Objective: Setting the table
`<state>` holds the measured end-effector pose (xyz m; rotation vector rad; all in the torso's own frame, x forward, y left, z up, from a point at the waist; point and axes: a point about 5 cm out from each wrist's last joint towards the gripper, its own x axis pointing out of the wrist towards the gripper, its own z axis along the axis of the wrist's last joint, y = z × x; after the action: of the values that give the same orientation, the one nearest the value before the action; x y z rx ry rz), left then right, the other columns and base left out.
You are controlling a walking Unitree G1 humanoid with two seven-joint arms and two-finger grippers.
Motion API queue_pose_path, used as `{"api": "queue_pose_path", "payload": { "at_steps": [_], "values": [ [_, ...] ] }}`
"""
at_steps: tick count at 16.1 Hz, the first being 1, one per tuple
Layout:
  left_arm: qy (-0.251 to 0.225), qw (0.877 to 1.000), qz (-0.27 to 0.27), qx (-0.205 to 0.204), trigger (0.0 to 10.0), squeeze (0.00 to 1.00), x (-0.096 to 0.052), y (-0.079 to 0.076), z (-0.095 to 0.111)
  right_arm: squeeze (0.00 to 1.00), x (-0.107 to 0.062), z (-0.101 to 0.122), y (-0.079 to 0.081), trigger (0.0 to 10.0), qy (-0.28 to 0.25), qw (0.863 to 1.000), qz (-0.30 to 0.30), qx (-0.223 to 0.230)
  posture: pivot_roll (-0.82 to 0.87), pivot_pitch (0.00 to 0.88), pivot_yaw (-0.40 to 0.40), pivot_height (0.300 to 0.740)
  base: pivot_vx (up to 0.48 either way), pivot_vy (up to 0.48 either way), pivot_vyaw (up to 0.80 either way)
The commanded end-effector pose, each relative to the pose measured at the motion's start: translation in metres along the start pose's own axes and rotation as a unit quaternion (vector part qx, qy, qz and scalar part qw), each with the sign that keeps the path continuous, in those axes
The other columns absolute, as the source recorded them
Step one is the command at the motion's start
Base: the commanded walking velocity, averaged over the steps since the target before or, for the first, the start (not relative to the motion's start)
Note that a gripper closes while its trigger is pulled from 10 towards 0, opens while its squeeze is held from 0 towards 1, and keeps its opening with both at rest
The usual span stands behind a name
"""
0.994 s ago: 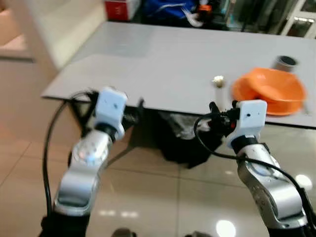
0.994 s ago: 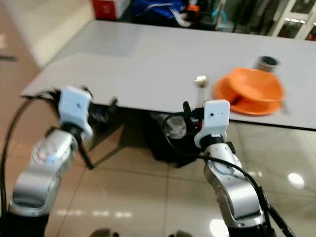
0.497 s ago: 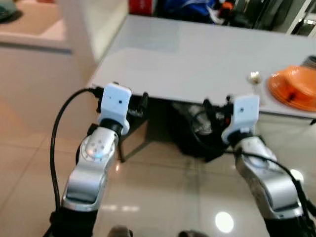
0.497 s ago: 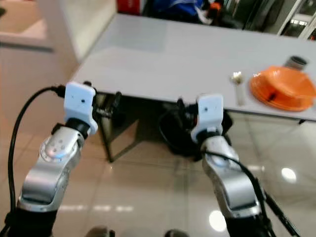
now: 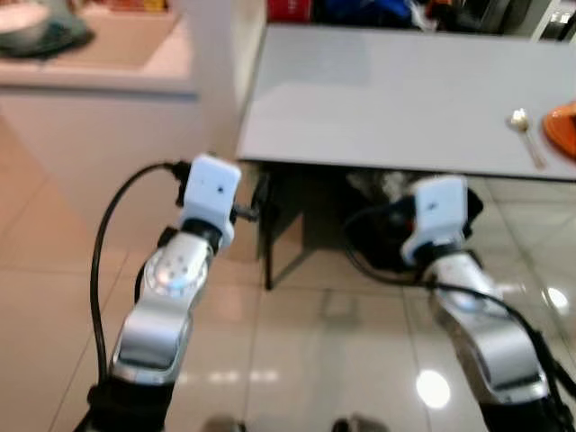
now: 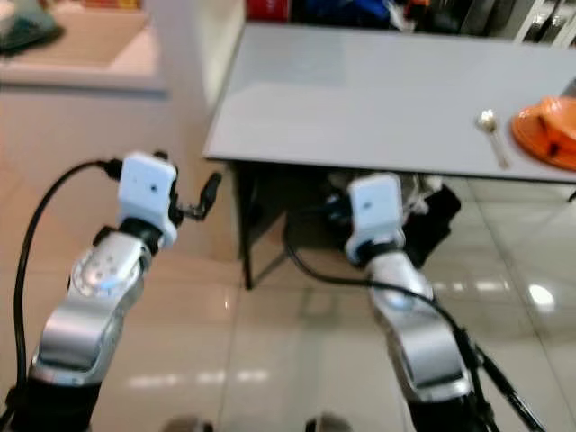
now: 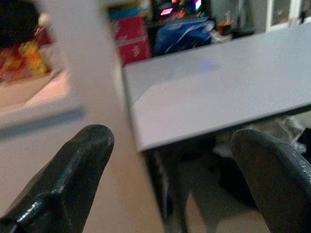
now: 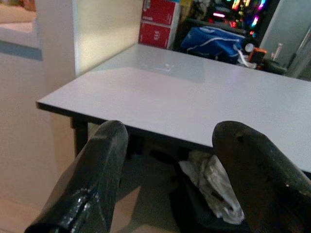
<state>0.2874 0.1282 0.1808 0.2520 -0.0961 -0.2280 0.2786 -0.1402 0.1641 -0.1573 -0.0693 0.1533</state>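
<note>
The spoon [image 6: 490,133] lies flat near the table's [image 6: 360,90] front edge on my right side, its bowl at the far end and its handle running back toward the front edge, slanting slightly to the right. So the long axis runs roughly front to back across the tabletop, bowl pointing away from me. Just to its right sits the orange bowl [image 6: 551,130], cut off by the frame; I cannot tell whether the two touch, though a thin strip of grey seems to show between them.

Both my arms are raised in front of me, short of the table's front edge and over the glossy tiled floor [image 5: 297,333]. The left gripper [image 7: 175,179] has its fingers spread wide with nothing between them; through the gap I see the table's near corner and a white wall edge [image 7: 92,73] beside it. The right gripper [image 8: 170,179] is likewise spread and holds nothing, looking across the grey tabletop, with a dark bag [image 8: 204,194] holding crumpled pale material under the table.

To my left stands a pale counter [image 5: 108,63] with a bowl-like dish [image 5: 40,22] on it, blurred. Beyond the table's far end I make out a red box [image 8: 158,24] and a blue bag [image 8: 214,41].
</note>
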Motion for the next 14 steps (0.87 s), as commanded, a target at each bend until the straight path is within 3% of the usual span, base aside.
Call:
{"api": "queue_pose_path", "payload": {
  "at_steps": [1, 14],
  "values": [
    [-0.001, 1.000, 0.003, 0.002, 10.0, 0.00, -0.0011, 0.0026, 0.0018, 0.00, 0.0013, 0.0058, 0.0070, 10.0, -0.014, 1.000, 0.016, 0.000, 0.01, 0.085, -0.002, 0.740, 0.000, 0.480, 0.00],
    [-0.003, 1.000, 0.010, -0.005, 10.0, 0.00, 0.0036, 0.0022, -0.0022, 0.00, 0.0058, 0.0092, 0.0040, 10.0, -0.028, 0.999, 0.026, -0.035, 0.00, 0.045, -0.007, 0.740, 0.000, 0.480, 0.00]
  ]
}}
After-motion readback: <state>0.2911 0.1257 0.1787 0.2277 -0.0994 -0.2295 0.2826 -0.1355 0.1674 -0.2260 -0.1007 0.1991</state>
